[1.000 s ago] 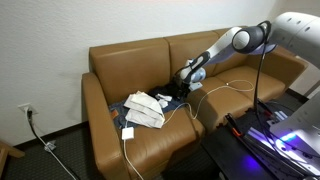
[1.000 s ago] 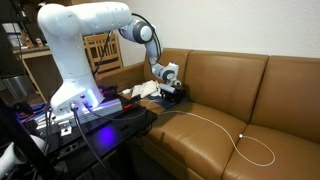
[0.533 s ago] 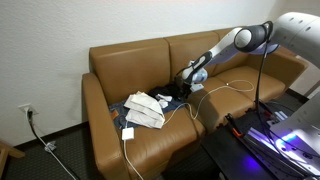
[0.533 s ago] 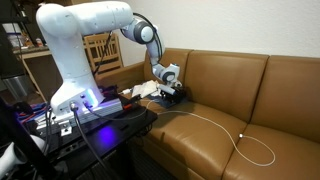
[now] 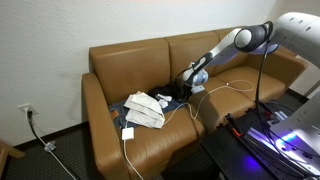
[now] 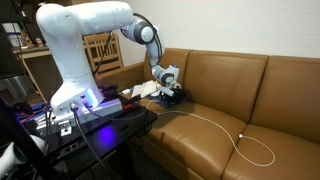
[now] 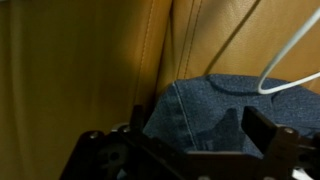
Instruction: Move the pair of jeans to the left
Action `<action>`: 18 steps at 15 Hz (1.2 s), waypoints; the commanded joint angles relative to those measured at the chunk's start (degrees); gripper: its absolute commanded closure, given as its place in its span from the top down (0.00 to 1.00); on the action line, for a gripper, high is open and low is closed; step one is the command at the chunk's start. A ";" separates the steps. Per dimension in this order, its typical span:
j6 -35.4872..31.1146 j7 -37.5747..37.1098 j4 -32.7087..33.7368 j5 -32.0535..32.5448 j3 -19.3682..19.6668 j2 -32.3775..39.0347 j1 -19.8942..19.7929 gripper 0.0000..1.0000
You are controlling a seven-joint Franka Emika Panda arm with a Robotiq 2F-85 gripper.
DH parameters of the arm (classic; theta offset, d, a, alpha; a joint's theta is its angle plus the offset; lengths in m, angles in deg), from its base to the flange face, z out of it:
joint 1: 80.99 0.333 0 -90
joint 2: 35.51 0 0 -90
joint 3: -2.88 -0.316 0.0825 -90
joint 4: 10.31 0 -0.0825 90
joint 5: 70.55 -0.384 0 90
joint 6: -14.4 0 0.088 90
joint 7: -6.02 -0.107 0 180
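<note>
Wrist view: pincer [image 7: 185,138], jaws spread, above jeans [image 7: 200,100] on brown sofa [image 7: 80,70].

— Where's your gripper [image 6: 167,91]?
— Low over the sofa [image 6: 235,80] seat, just past the desk's [image 6: 133,119] far edge, down at the dark jeans [image 6: 178,98].
— And the white cable [image 6: 215,124]?
— Loose on the cushion, right beside me.

brown sofa [image 5: 130,65], white cable [image 6: 243,134], folded white cloth [image 5: 147,108]
</note>
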 commanded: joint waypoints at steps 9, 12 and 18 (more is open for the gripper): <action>-0.60 12.48 -0.94 -20.44 4.08 -0.08 5.16 1.00; 0.31 11.11 -0.95 -22.71 6.22 -0.15 6.17 1.00; 0.56 4.31 -1.49 -11.16 1.84 -0.14 1.80 1.00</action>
